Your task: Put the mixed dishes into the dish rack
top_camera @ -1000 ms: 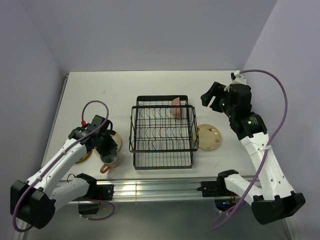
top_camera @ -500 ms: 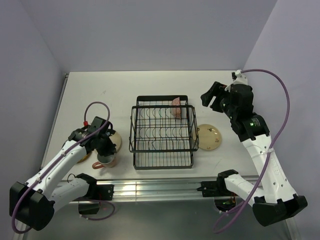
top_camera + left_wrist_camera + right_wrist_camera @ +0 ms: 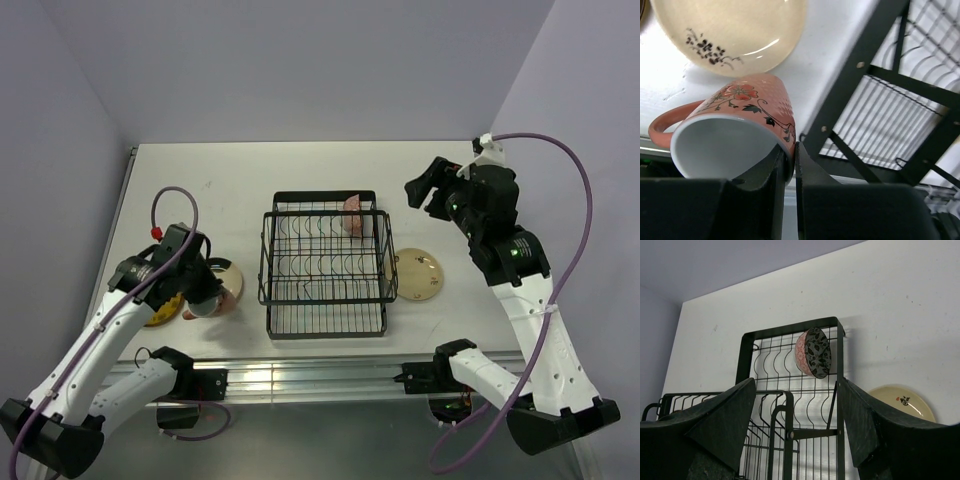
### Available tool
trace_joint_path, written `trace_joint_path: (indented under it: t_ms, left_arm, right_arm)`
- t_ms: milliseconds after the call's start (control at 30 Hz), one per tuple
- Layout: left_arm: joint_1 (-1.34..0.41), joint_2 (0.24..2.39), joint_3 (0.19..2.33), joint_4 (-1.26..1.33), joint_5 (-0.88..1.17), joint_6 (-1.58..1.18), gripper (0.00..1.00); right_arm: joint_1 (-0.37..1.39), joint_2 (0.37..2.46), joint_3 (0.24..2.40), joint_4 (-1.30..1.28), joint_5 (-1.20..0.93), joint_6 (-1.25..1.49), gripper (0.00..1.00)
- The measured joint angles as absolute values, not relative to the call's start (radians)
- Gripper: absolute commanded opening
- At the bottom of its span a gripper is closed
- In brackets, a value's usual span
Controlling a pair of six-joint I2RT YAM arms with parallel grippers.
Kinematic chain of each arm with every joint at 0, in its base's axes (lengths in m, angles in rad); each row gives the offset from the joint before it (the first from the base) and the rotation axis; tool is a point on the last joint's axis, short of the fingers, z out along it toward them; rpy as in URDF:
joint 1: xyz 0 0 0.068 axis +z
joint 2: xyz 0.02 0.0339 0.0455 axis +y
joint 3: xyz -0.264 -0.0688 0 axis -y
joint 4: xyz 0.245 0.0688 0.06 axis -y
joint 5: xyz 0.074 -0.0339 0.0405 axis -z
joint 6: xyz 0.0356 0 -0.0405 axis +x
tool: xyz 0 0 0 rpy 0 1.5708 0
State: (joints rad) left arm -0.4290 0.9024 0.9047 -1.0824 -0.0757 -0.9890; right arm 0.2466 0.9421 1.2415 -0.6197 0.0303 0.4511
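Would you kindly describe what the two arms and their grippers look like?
Both the left arm and right arm have white links with black joints and bases. A purple cable loops along each; the left one ends in a red connector. A small green light glows on the right arm. The left gripper and right gripper have black, wedge-shaped fingers.

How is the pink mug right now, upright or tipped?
Tipped: the mug shows its open mouth sideways, rim pinched in the left gripper.

Lighting: bright, even, overhead. Soft shadows fell beside dish rack (image 3: 840,355). Table (image 3: 835,35) was overexposed; wrist-view foregrounds were blurred.
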Motion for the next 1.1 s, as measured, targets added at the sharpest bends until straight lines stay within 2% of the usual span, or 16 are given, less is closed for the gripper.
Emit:
trace_joint_path:
  t_ms: [333,533,867,1100]
  left_arm:
    - [-0.429,0.852,0.973,-1.173,-0.156,-0.979,0.0]
    - [-0.429,0.878,1.217,-1.199,-0.211,-0.928,0.0]
    - [-0.429,1.126,1.728,-1.174,-0.269,-0.823,0.0]
    - [-0.427,1.149,1.791,-1.043,-0.154,-0.796,0.0]
  right_arm:
    - [0.249,0.925,1.246,-0.641,0.036,0.448,0.76]
    - [0.249,0.941,1.299,-0.672,-0.022,0.443,0.75]
    - [0.249,0.993,1.46,-0.688,-0.115,0.444,0.75]
    - [0.249,1.019,1.463,-0.648,-0.277,0.466,0.75]
